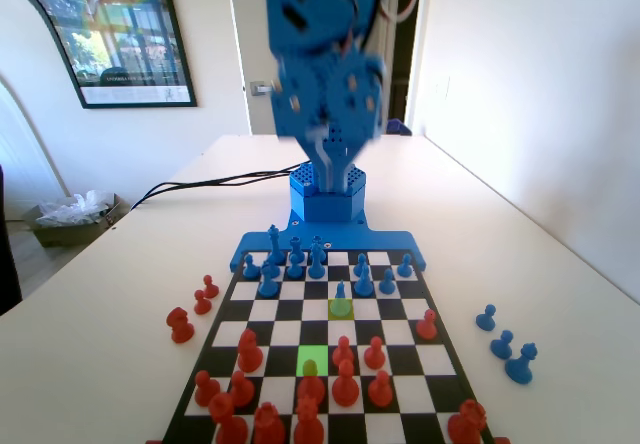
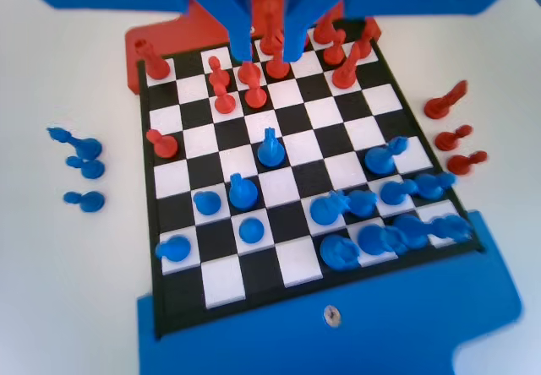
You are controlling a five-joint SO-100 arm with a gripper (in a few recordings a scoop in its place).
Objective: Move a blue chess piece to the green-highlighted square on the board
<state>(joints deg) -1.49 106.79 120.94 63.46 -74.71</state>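
fixed view: gripper [image 1: 332, 159] hanging high over the board [image 1: 225, 339], blurred, can't tell its state. blue chess piece [image 1: 340, 295] sitting on the olive sq, green-highlighted square [image 1: 312, 358] nearer. wrist view: jaws apart, empty, pawn [image 2: 269, 148] below. risk: red pieces crowding the target, could be getting knocked.

No legible text (poster print blurred)

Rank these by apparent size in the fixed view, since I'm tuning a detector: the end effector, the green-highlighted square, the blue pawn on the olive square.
1. The end effector, blurred and raised above the board.
2. The green-highlighted square.
3. The blue pawn, though it stands farther from the camera, so this ranking is unsure.
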